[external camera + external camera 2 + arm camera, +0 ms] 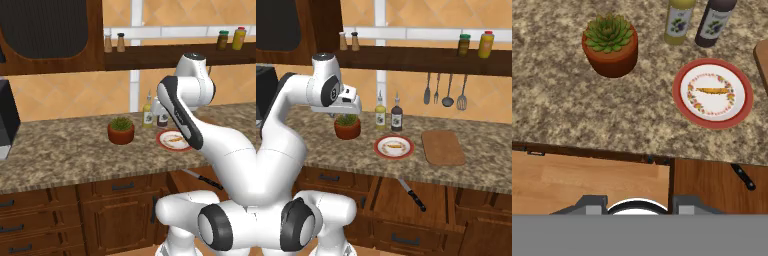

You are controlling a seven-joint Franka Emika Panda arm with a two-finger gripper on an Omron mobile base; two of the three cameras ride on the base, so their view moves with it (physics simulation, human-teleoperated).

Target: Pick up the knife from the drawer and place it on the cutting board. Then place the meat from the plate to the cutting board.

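Note:
The knife (412, 194) lies slanted in the pulled-out drawer (431, 207), black handle toward the front; in the hand view its handle (743, 176) shows at the lower right. The red-rimmed plate (394, 147) sits on the counter with the orange-tan meat (393, 146) on it, also seen as the plate (687, 107) and the meat (713, 91). Right of the plate lies the reddish-brown cutting board (442, 147). My gripper (638, 204) hangs open and empty high over the counter's front edge, above and left of the drawer, near the plant pot.
A terracotta plant pot (347, 127) stands left of the plate, with a yellow bottle (380, 116) and a dark bottle (397, 117) behind the plate. Utensils (443, 91) hang on the wall under a shelf. Closed cabinet drawers (122, 187) run below the counter.

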